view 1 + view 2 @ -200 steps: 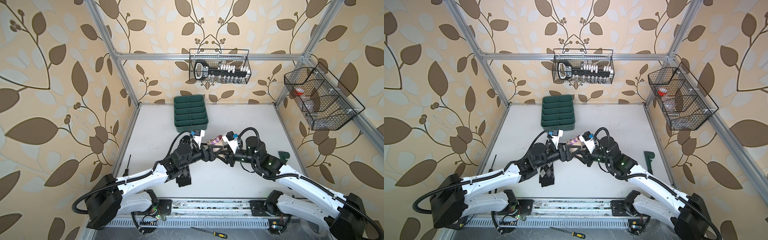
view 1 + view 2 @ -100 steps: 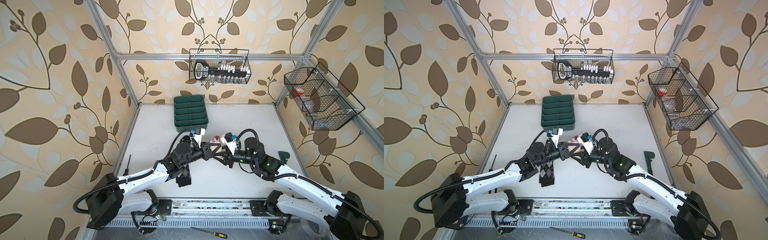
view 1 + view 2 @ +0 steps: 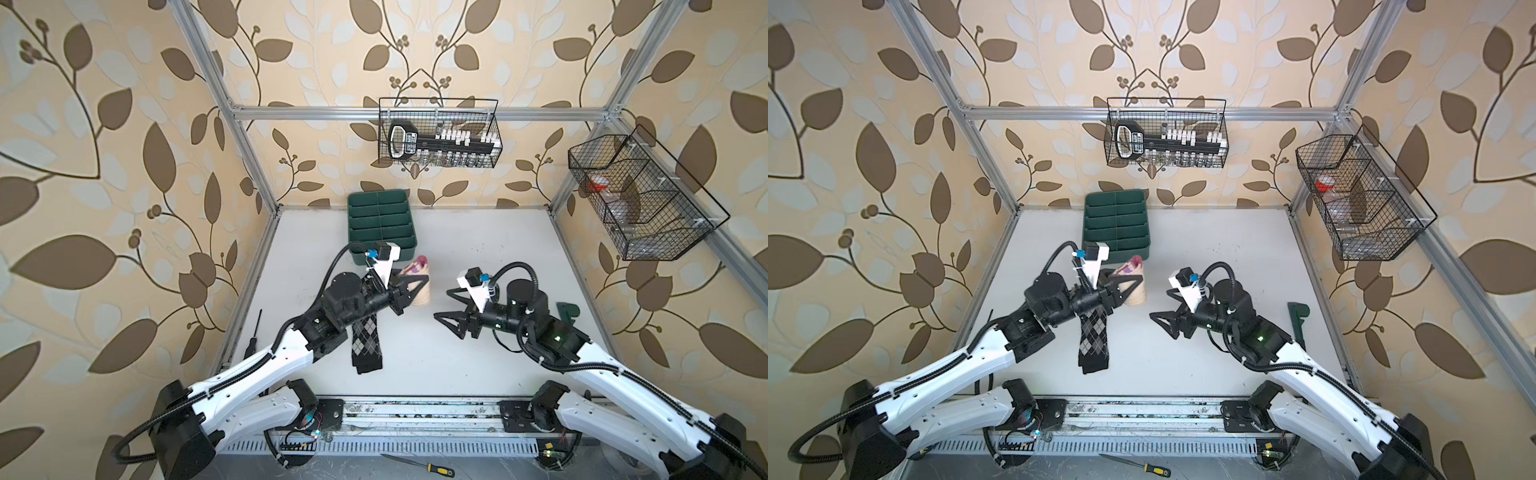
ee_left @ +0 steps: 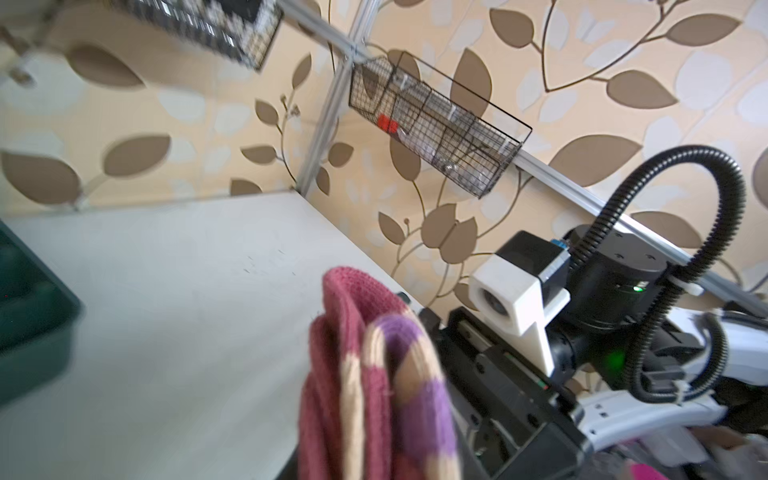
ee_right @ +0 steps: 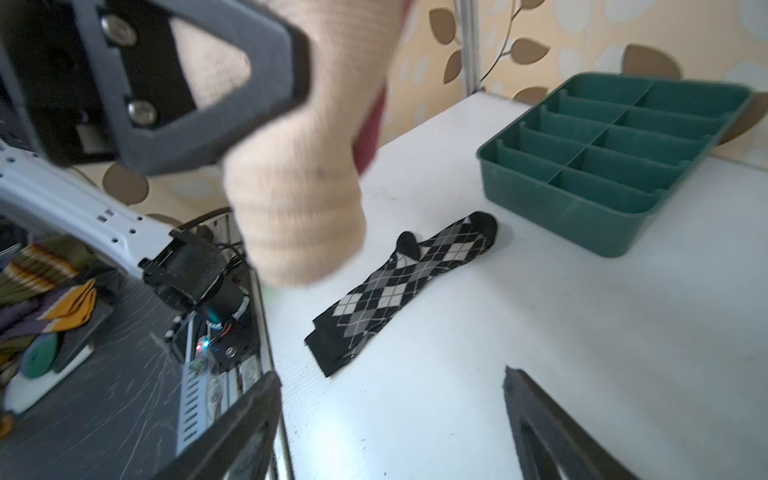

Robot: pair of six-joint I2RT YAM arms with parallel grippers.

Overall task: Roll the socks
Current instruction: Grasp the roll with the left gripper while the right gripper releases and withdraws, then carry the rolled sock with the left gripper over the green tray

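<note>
Both top views: left fingers clamped on beige sock, bunched, maroon end up-frame, middle of worktop. Flat argyle sock, long axis near vertical, cuff at bottom; right fingers wide open, empty. Left wrist: beige sock shows maroon/purple folds. Right wrist: argyle sock toe points at green tray.

Left jaws narrow, right jaws wide

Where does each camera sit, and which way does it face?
Both top views: overhead, looking down on the table; both arms show.
Left wrist: on the left arm, facing the beige sock and right arm.
Right wrist: on the right arm, facing the left gripper holding that sock; open right gripper shows.
Shared: the beige sock.
</note>
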